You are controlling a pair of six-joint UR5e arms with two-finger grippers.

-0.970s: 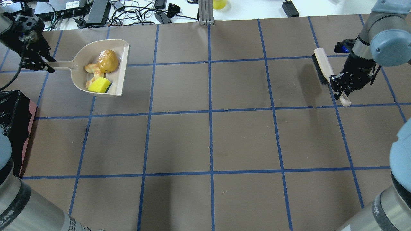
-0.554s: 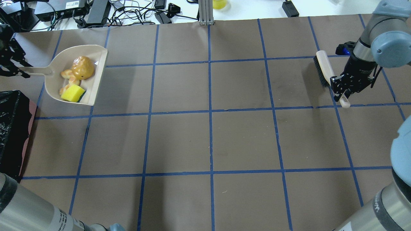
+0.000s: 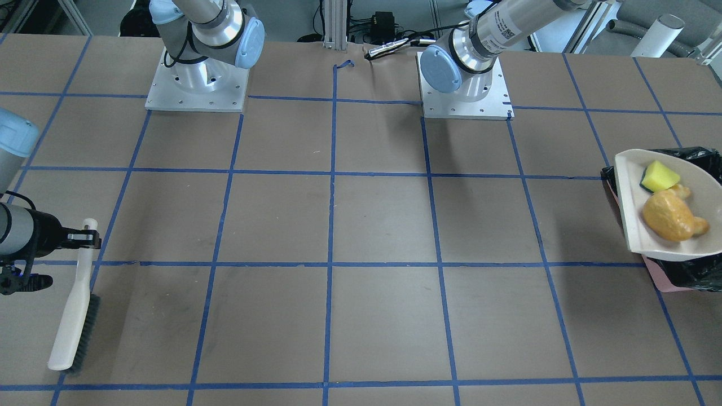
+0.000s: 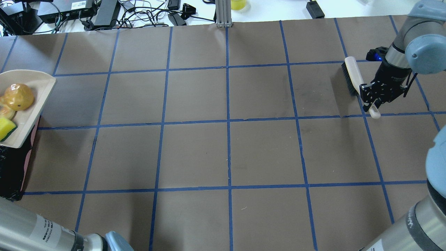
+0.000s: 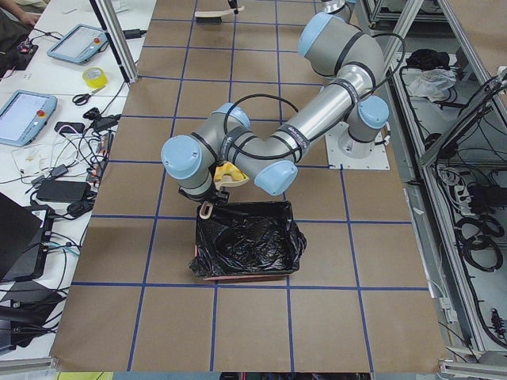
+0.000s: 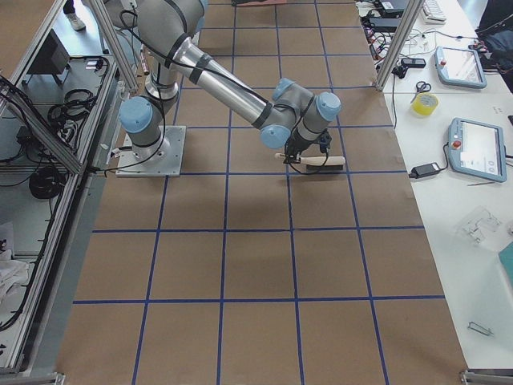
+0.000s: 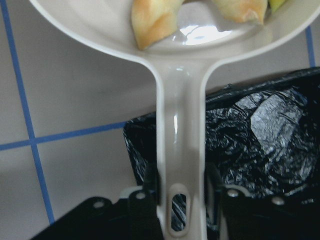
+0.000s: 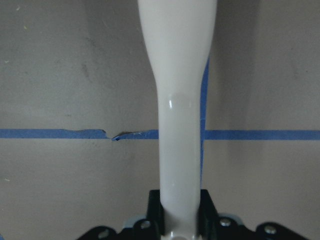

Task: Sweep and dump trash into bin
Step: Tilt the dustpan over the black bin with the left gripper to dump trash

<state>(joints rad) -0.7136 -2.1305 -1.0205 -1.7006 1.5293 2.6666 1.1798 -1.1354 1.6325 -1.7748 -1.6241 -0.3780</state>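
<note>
The beige dustpan (image 3: 625, 192) hangs level over the far end of the bin (image 3: 691, 272), a box lined with a black bag. The dustpan holds the trash: an amber lump (image 3: 668, 217), a yellow-green wedge (image 3: 661, 176) and a pale orange peel piece (image 3: 683, 192). The overhead view shows the dustpan (image 4: 39, 90) at the left edge, above the bin (image 4: 12, 167). My left gripper (image 7: 180, 197) is shut on the dustpan handle (image 7: 179, 135). My right gripper (image 4: 372, 101) is shut on the handle of a white brush (image 4: 352, 75), whose bristles hang just above the table.
Cables and black boxes (image 4: 104, 12) lie beyond the table's far edge. A metal post (image 4: 223, 14) stands at the far middle. The two arm bases (image 3: 194, 84) sit on the robot's side. Blue tape lines (image 4: 228, 122) grid the brown table.
My left arm has carried the dustpan with the trash leftward and nearer, from the open table to above the bin. My right gripper and the brush have barely moved.
</note>
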